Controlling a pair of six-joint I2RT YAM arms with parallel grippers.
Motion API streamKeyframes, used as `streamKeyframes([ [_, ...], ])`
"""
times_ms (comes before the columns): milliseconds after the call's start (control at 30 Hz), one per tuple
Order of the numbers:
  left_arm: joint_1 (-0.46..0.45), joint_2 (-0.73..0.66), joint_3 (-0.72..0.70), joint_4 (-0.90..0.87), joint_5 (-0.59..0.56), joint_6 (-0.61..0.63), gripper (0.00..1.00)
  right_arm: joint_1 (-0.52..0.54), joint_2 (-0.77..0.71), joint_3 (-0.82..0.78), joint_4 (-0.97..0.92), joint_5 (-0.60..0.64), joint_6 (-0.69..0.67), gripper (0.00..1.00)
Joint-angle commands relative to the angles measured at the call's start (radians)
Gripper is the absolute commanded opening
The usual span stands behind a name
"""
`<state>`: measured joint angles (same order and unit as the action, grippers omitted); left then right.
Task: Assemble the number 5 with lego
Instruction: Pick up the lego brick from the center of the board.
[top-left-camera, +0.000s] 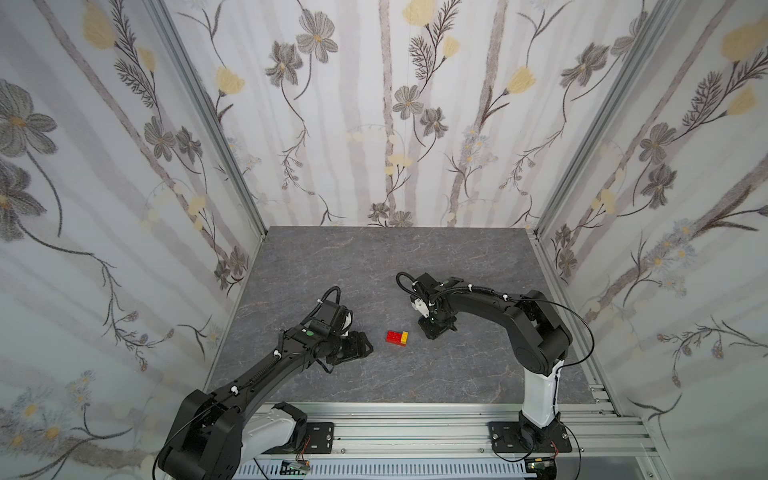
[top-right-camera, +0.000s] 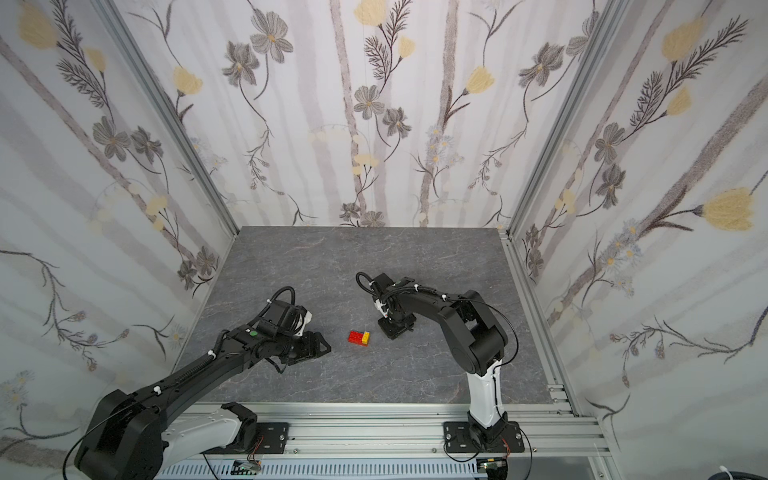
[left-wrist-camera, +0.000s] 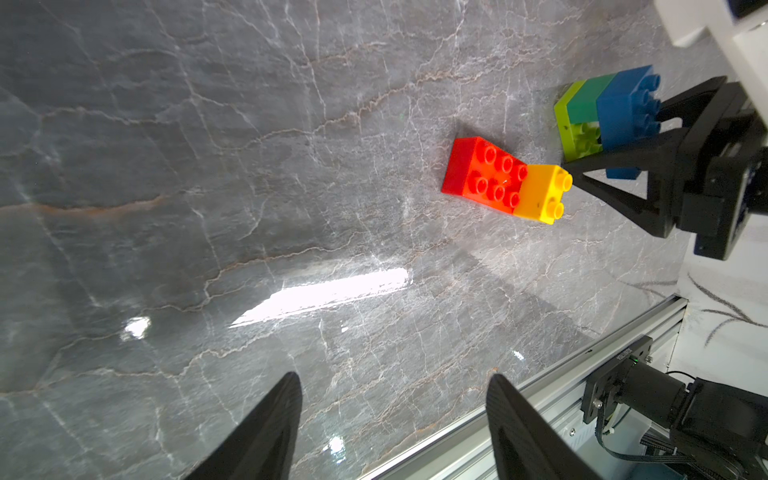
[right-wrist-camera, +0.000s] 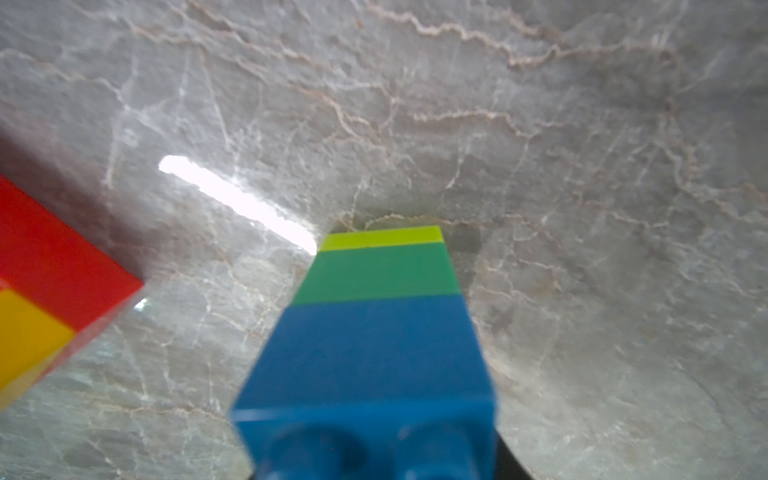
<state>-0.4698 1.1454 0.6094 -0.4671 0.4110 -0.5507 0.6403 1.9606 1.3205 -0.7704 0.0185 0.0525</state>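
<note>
Grey marble worktop (top-left-camera: 332, 257), near its middle all the lego. My left jaws (left-wrist-camera: 395, 415) hang spread and empty. My right jaws (top-left-camera: 432, 330) point straight down, straddling the blue brick (left-wrist-camera: 627, 104) that tops the blue, dark-green and lime stack (right-wrist-camera: 382, 266); I cannot tell whether they pinch it. The stack stands on its lime end, its long axis running up into the right jaws. The red-and-yellow pair (top-left-camera: 397, 337) lies flat just beside it, towards the left edge, yellow end nearest. I judge the right arm is the nearer one to join them.
</note>
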Motion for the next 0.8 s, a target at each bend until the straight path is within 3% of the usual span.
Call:
streamKeyframes([
  [0,0.0,0.0,-0.001,0.002,-0.009,-0.001,0.71,-0.001,-0.004,-0.006,-0.018,0.0,0.012,0.32],
  [133,0.001,0.001,0.001,0.002,-0.008,-0.001,0.71,-0.001,-0.016,-0.004,-0.019,-0.008,0.012,0.24],
  [400,0.0,0.004,0.001,0.003,-0.007,0.0,0.71,0.026,-0.101,-0.003,-0.023,-0.032,0.01,0.22],
  [767,-0.002,0.006,-0.004,0.009,0.005,-0.014,0.71,0.12,-0.125,0.066,-0.039,-0.164,-0.17,0.21],
])
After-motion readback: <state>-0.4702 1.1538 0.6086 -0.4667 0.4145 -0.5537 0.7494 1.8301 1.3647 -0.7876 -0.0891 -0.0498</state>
